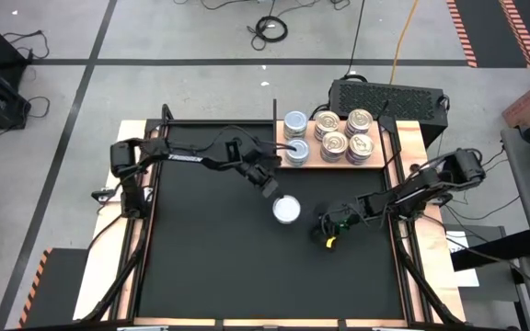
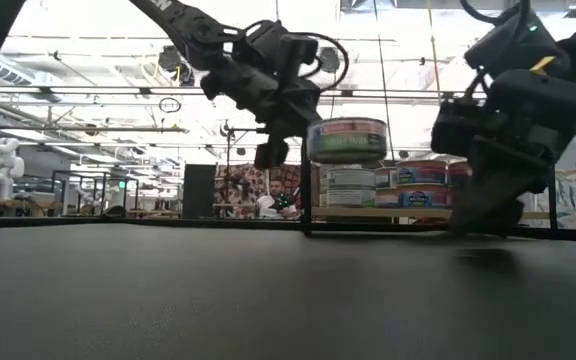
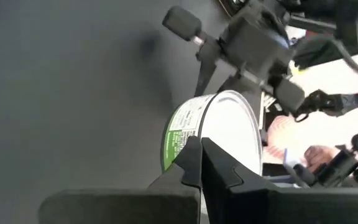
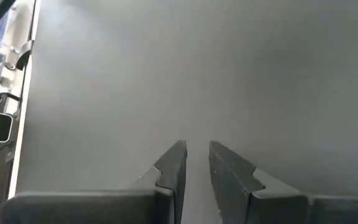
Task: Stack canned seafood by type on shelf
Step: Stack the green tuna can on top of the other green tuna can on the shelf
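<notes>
A flat round tin (image 1: pixel 286 210) with a plain pale top and a green-and-red label hangs in the air over the black mat, near the shelf's near left corner; my left gripper (image 1: pixel 270 190) is shut on it. The low view shows the tin (image 2: pixel 346 140) level, higher than the tins on the shelf. The shelf (image 1: pixel 378 138), a light wood board at the far right, carries two silvery-blue tins (image 1: pixel 294 138) at its left end and several gold-topped tins (image 1: pixel 346 134). My right gripper (image 1: pixel 323 230) is low over the mat to the lifted tin's right, narrowly open with nothing between its fingers (image 4: pixel 197 149). My left gripper pinches the tin's rim (image 3: pixel 199 138), where the pale top meets the labelled side wall, between its two fingertips. The fingers come slanting down from the table's left. The tin is lifted clear of the mat and stays level.
The black mat (image 1: pixel 219 257) lies bare over the table's left and near parts. A black vented box (image 1: pixel 389 97) stands behind the shelf, and a thin upright post (image 1: pixel 274 110) at the shelf's far left corner. My right arm (image 3: pixel 253 43) is to the right of the lifted tin.
</notes>
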Robot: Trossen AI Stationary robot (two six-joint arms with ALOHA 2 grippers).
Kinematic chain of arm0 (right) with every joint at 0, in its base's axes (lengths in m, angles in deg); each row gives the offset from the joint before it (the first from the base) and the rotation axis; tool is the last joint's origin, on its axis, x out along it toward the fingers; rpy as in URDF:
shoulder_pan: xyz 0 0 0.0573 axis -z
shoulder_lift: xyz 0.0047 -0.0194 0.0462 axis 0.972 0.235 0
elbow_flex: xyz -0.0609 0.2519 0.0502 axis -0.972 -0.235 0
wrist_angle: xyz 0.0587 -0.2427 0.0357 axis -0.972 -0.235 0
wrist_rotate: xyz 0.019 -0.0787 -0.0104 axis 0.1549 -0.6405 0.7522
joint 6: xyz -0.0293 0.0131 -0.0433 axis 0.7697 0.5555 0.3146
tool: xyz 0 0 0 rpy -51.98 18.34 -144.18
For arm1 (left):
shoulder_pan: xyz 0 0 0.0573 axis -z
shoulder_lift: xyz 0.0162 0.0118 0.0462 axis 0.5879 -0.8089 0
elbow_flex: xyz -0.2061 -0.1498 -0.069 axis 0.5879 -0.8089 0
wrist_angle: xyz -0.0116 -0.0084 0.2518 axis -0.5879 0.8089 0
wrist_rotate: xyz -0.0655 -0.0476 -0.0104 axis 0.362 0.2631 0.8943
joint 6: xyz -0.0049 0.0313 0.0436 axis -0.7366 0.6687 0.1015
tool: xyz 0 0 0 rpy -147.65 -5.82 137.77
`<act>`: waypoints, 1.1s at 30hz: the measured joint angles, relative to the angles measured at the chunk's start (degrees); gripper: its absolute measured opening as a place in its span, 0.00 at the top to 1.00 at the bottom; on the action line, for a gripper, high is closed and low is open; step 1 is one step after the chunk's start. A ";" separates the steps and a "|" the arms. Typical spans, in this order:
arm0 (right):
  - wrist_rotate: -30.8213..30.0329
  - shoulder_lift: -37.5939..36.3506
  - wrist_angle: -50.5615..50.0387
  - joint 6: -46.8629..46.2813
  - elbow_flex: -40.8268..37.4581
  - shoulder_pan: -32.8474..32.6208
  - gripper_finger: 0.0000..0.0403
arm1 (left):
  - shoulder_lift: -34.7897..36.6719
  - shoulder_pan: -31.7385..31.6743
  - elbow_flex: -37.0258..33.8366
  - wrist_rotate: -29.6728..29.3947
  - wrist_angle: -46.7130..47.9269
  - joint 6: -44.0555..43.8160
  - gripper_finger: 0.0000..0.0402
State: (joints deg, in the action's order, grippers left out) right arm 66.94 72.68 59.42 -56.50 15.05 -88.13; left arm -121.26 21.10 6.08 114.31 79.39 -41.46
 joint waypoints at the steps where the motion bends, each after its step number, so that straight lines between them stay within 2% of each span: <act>1: 0.00 -0.92 0.03 -0.37 -0.77 0.00 0.84 | 1.01 -0.10 0.00 -0.35 1.37 1.00 1.00; 7: -1.71 -6.60 0.32 -0.72 -3.87 0.11 0.84 | 6.50 -1.30 -1.46 -4.94 9.07 5.56 1.00; 15: -4.09 -12.02 0.39 -0.47 -4.70 0.11 0.84 | 11.64 -9.08 -11.30 0.68 3.53 3.26 1.00; 17: -4.07 -12.71 0.01 -0.35 -4.70 0.11 0.84 | 11.88 -11.26 -12.56 2.29 0.24 2.81 1.00; 19: -4.07 -13.05 0.05 -0.66 -4.70 0.11 0.84 | 11.81 -13.48 -12.96 2.54 3.29 5.96 1.00; 23: -4.12 -13.17 0.01 -2.03 -4.70 0.11 0.84 | 9.74 -16.22 -13.05 -0.63 9.67 10.70 1.00; 26: -4.16 -13.17 -0.07 -2.38 -4.70 0.11 0.84 | 9.62 -16.37 -13.01 -0.98 10.34 13.17 0.99; 29: -4.34 -13.17 -0.08 -2.20 -4.70 0.15 0.84 | 9.61 -16.18 -12.98 -4.63 11.28 13.27 0.95; 33: -4.51 -13.17 -0.07 -1.58 -4.70 0.15 0.84 | 9.45 -16.97 -12.98 -5.29 13.34 14.13 0.83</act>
State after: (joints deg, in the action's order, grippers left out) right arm 62.44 59.51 59.35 -58.08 10.35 -87.98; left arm -111.82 4.12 -6.90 109.02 92.73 -27.33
